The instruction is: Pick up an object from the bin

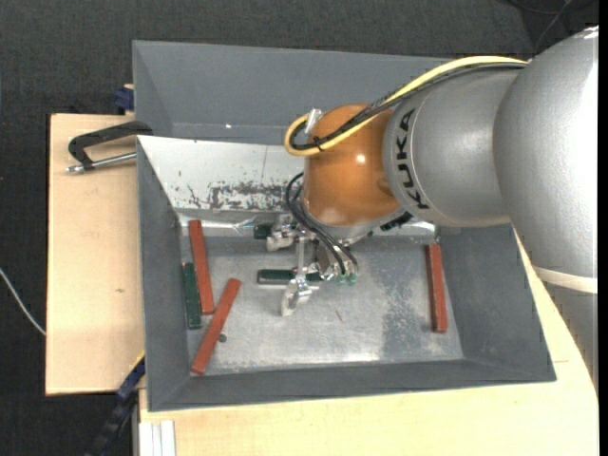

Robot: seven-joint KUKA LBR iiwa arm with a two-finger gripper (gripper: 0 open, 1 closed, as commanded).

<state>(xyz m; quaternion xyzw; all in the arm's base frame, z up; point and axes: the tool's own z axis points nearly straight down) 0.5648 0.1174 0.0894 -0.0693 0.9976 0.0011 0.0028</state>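
Grey bin [494, 350], at left long red stick [198, 255], green stick [192, 294], tilted red stick [216, 326], right red stick [436, 288], gripper [299, 291] mid-floor by short green bar [274, 275], its grip we cannot tell.

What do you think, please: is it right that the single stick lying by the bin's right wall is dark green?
Not quite. The camera view shows that the single stick lying by the bin's right wall is red, not dark green. The dark green stick lies on the left side of the bin, beside a red stick.
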